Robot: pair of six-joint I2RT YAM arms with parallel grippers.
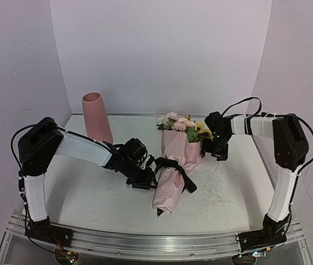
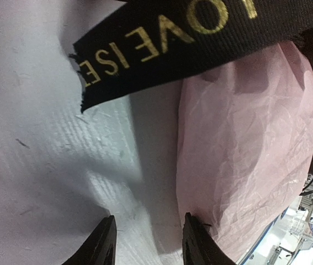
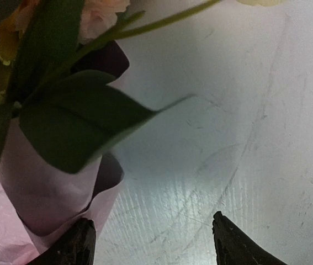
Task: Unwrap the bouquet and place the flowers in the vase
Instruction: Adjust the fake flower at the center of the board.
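Note:
The bouquet (image 1: 174, 165) lies in the middle of the table, wrapped in crinkled pink paper (image 2: 244, 143) and tied with a black ribbon (image 1: 174, 168). The flowers (image 1: 179, 123) stick out at its far end, pink, cream and yellow. My left gripper (image 1: 147, 181) sits low on the bouquet's left side and is open (image 2: 148, 237); only bare table shows between its fingers, and one fingertip (image 2: 196, 237) touches the paper. A loose ribbon end (image 2: 173, 44) with gold letters hangs above it. My right gripper (image 1: 213, 150) is open (image 3: 153, 234) beside the leaves (image 3: 73, 121). The pink vase (image 1: 96, 117) stands upright at the back left.
White walls close the table (image 1: 228, 187) at the back and both sides. The table's front edge is a metal rail (image 1: 145, 240) where both arm bases are bolted. The vase stands near the left arm's upper link (image 1: 84, 150).

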